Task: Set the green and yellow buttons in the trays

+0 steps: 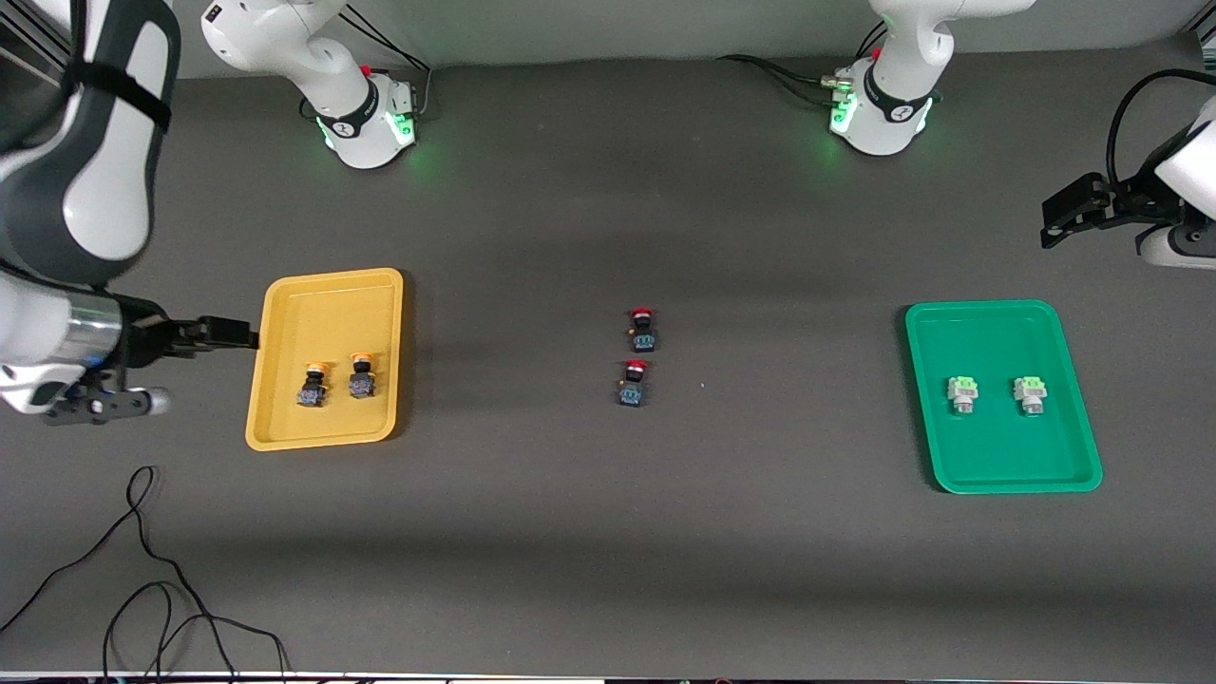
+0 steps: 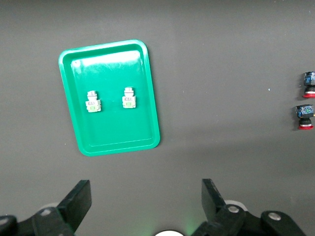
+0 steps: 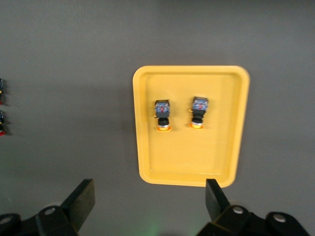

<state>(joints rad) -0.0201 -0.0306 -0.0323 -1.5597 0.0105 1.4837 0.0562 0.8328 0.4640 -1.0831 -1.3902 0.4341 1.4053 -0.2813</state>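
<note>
The mustard yellow tray (image 1: 328, 304) lies toward the right arm's end of the table and holds two yellow-capped buttons (image 1: 313, 383) (image 1: 362, 376). They also show in the right wrist view (image 3: 163, 116) (image 3: 198, 111), lying in that tray (image 3: 226, 147). The green tray (image 1: 997, 456) lies toward the left arm's end and holds two green-capped buttons (image 1: 963, 394) (image 1: 1030, 394), which also show in the left wrist view (image 2: 93, 102) (image 2: 128, 98) in the tray (image 2: 118, 64). My right gripper (image 1: 223, 334) (image 3: 150, 189) is open and empty, up over the table beside the yellow tray. My left gripper (image 1: 1069, 214) (image 2: 146, 189) is open and empty, over the table's end by the green tray.
Two red-capped black buttons (image 1: 643, 329) (image 1: 634, 383) lie mid-table between the trays. Loose black cables (image 1: 142, 570) trail over the table's near corner at the right arm's end. The arm bases (image 1: 366, 123) (image 1: 879, 114) stand along the farthest edge.
</note>
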